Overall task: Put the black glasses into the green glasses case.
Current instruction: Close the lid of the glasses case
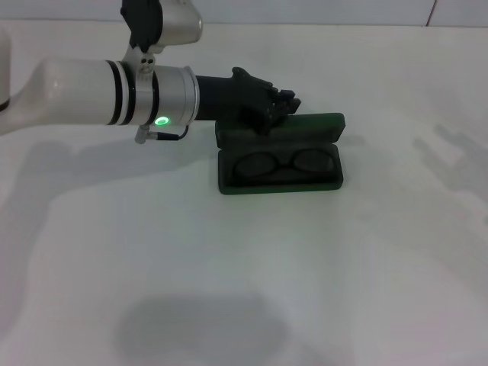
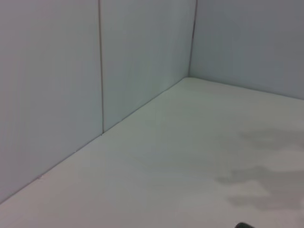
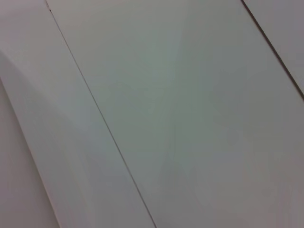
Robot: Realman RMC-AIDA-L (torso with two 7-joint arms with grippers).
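The green glasses case point(image 1: 280, 152) lies open at the middle of the white table in the head view. Its lid point(image 1: 313, 127) stands up along the far side. The black glasses point(image 1: 284, 163) lie folded inside the case's base, lenses facing up. My left gripper point(image 1: 280, 105) reaches in from the left and sits at the top left part of the lid, touching or just above it. The left wrist view shows only table and wall, neither the case nor the glasses. My right gripper is out of view; its wrist view shows only wall panels.
The white table point(image 1: 244, 274) stretches around the case, with a white wall point(image 2: 95, 71) behind it. A corner of the wall shows in the left wrist view. Soft shadows lie on the table at the front and far right.
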